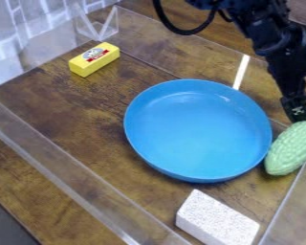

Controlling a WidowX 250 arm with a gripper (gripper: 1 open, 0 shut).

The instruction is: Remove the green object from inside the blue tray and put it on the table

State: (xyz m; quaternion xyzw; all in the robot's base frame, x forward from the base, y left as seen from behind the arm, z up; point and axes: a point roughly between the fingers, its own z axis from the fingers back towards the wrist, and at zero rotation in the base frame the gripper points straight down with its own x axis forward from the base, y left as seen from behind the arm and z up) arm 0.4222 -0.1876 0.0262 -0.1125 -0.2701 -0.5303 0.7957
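The green object (291, 150), a bumpy light green oval, lies on the table (66, 107) just outside the right rim of the blue tray (194, 134), tilted and touching or nearly touching the rim. The tray itself is empty. My gripper (297, 109) hangs at the end of the black arm directly above the green object's upper end, pointing down. Its fingers look closed with nothing between them, and I cannot tell whether the tips touch the object.
A yellow block (95, 59) lies at the back left. A white speckled sponge (217, 219) sits at the front edge. Clear plastic walls (41, 144) border the table at the front left. A thin white strip (241, 71) lies behind the tray.
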